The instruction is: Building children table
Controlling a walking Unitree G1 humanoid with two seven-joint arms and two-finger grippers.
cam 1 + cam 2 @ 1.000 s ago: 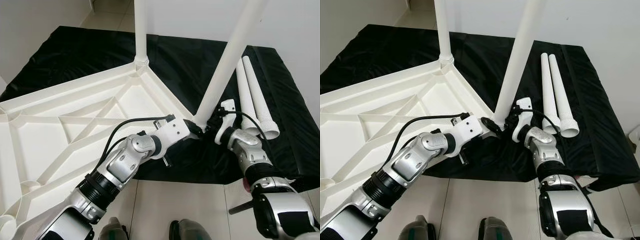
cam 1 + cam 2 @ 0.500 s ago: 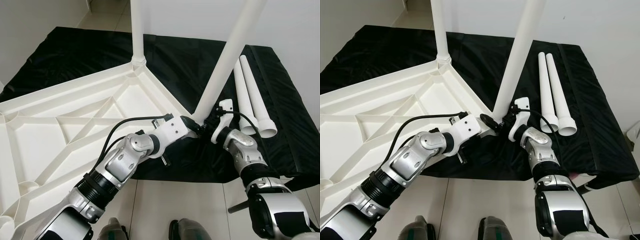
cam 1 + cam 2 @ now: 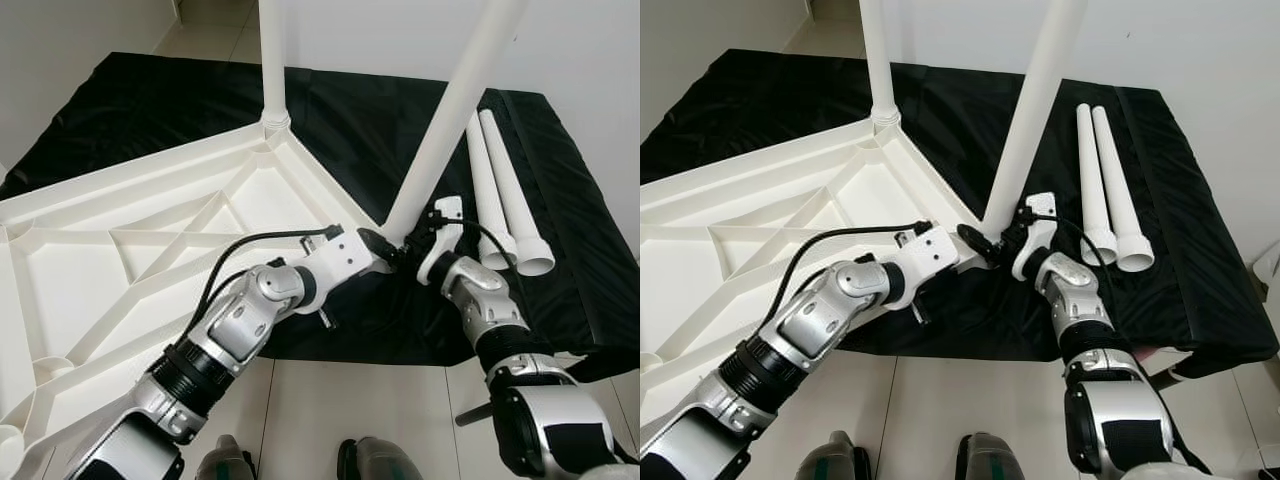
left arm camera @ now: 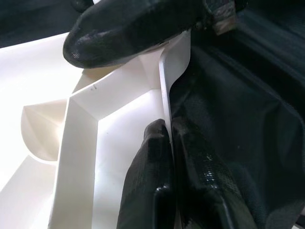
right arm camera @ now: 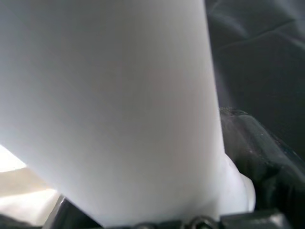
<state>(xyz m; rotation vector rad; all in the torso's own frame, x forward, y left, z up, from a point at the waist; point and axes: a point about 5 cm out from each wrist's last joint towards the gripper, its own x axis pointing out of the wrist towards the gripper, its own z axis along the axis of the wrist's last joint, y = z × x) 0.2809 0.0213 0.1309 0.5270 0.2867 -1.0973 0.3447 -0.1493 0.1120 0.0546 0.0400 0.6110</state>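
The white table top (image 3: 150, 270) lies upside down on a black cloth (image 3: 380, 130). One white leg (image 3: 272, 60) stands in the far corner socket. A second leg (image 3: 445, 120) leans from the near right corner socket. My left gripper (image 3: 378, 246) is shut on the thin rim of the table top at that corner; in the left wrist view its fingers (image 4: 157, 181) pinch the rim wall. My right gripper (image 3: 415, 240) is shut on the base of the leaning leg (image 5: 109, 95). Two loose legs (image 3: 500, 190) lie side by side on the cloth to the right.
The cloth's front edge ends just behind my arms, with tiled floor (image 3: 350, 400) and my feet (image 3: 370, 465) below it. A white wall (image 3: 580, 40) rises behind the cloth. Bare cloth lies between the corner and the loose legs.
The whole view has shifted slightly. Both grippers stay at the near right corner, and the right wrist has edged a little toward the leg's base.
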